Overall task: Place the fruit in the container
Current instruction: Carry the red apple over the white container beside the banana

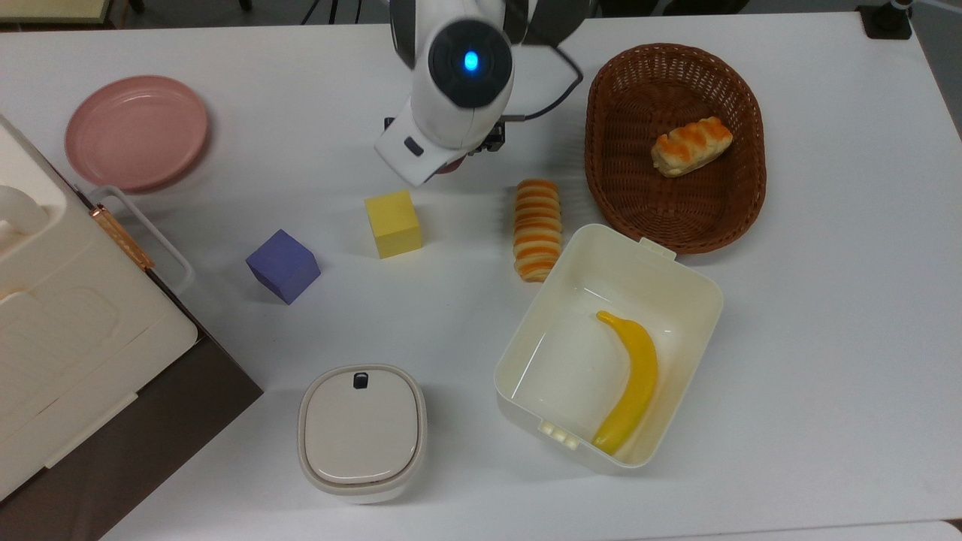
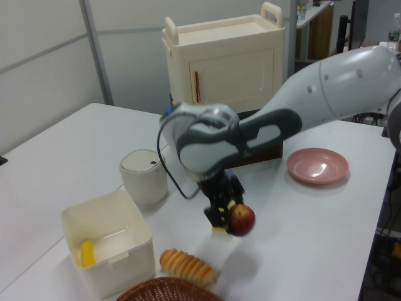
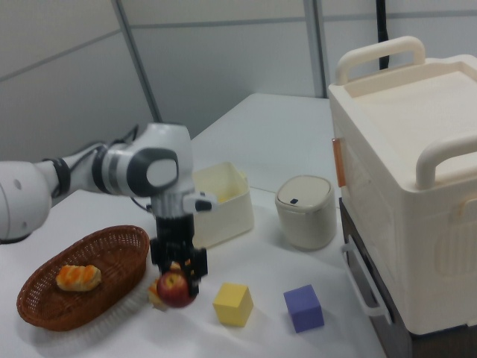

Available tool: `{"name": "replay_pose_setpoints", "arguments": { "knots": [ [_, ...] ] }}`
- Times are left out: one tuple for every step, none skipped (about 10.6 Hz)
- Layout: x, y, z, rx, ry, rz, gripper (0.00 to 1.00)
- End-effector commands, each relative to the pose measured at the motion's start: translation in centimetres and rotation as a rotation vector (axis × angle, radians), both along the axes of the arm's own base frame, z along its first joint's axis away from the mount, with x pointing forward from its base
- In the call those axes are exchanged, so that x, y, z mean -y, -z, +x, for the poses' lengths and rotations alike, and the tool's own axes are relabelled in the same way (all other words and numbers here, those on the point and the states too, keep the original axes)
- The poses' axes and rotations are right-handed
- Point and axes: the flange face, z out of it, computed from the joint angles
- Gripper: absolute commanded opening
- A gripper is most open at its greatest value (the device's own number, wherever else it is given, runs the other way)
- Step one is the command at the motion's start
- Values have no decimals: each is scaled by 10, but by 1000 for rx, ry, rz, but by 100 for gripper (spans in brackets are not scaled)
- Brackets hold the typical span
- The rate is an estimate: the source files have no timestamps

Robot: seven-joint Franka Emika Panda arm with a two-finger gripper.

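Observation:
A dark red apple (image 2: 242, 219) with a yellowish patch hangs in the air above the table, and my gripper (image 2: 228, 211) is shut on it. The right view has the apple (image 3: 176, 290) under the gripper (image 3: 179, 273), just above the tabletop beside the yellow cube (image 3: 232, 303). From the top view the arm's wrist (image 1: 460, 83) covers nearly all of the fruit. The cream-white tub (image 1: 536, 323) sits toward the top view's lower right, well apart from the gripper, with a yellow banana (image 1: 631, 383) lying inside.
A striped bread roll (image 1: 536, 229) lies between gripper and tub. A brown wicker basket (image 1: 736, 188) holds another roll. A yellow cube (image 1: 393, 223), purple cube (image 1: 282, 265), lidded beige box (image 1: 361, 432), pink plate (image 1: 136, 132) and cream cabinet (image 1: 60, 338) surround them.

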Motion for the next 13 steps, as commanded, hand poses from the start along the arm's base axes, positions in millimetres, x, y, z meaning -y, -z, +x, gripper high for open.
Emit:
{"name": "replay_pose_setpoints", "arguments": {
  "knots": [
    [-28, -54, 14, 123, -19, 20, 48],
    [-40, -68, 23, 210, -32, 36, 48],
    [-46, -76, 31, 296, -23, 48, 48],
    [-59, -90, 44, 420, -29, 76, 48],
    [-75, -99, 52, 524, -44, 106, 48],
    [-84, -109, 60, 626, -48, 131, 48],
    [-89, -115, 65, 686, -53, 151, 48],
    [-100, -118, 68, 741, -66, 172, 48],
    [-106, -128, 71, 810, -70, 196, 48],
    [-111, -129, 74, 851, -79, 211, 48],
    [-129, -125, 75, 891, -105, 234, 49],
    [-139, -124, 76, 934, -120, 255, 52],
    [-149, -115, 80, 965, -137, 273, 58]
  ]
}}
